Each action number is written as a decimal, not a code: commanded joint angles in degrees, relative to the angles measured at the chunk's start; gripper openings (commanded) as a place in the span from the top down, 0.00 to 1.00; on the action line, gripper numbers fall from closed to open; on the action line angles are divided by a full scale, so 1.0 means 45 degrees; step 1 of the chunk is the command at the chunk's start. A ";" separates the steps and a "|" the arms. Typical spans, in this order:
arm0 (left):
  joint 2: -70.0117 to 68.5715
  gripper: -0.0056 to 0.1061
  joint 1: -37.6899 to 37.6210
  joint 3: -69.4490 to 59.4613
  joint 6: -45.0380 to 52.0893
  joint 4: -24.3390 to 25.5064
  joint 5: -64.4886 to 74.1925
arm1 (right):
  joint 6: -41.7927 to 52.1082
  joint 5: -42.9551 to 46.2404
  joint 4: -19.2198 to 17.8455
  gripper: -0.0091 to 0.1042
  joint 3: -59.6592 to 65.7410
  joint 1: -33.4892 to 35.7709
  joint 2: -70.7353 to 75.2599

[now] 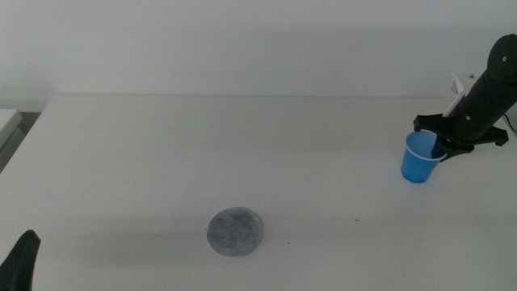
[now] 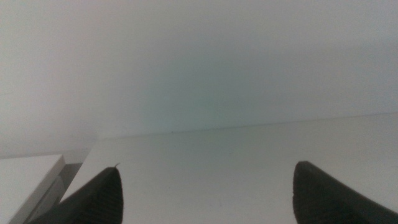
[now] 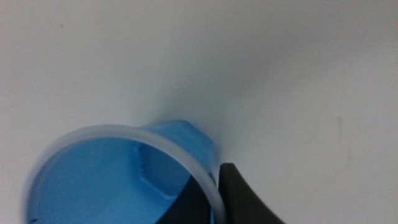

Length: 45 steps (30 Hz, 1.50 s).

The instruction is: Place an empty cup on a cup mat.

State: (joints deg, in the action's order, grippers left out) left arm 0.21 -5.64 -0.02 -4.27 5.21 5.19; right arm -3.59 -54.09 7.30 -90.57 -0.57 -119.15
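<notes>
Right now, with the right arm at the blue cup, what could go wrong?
The right gripper pinches only the cup's thin rim, one jaw inside and one outside, so the cup could slip or tilt when lifted. The cup mat lies far across the table and is small, so the cup could land off-centre.

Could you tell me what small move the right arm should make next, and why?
Probably a short lift. The right gripper appears to pinch the rim of the cup, one jaw inside and one outside, and the cup still seems to stand on the table, far from the cup mat. Raising it first would let it travel without dragging. The left gripper waits open at the near left.
</notes>
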 commanded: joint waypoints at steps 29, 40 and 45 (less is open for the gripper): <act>-0.0047 0.11 -0.0022 0.0005 -0.0036 -0.0028 -0.0065 | -0.1342 -0.0978 0.0131 0.94 -0.0099 0.6762 0.2382; -0.0047 0.11 -0.0022 0.0005 -0.0036 -0.0028 -0.0065 | -0.2239 -0.0631 0.0119 0.94 -0.0189 0.8787 0.1891; -0.0047 0.11 -0.0022 0.0005 -0.0036 -0.0028 -0.0065 | -0.2327 -0.0772 0.0229 0.94 -0.0991 0.9041 0.1122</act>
State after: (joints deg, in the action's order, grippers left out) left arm 0.21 -5.64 -0.02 -4.27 5.21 5.19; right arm -13.65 -57.53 8.28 -93.65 39.84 -113.22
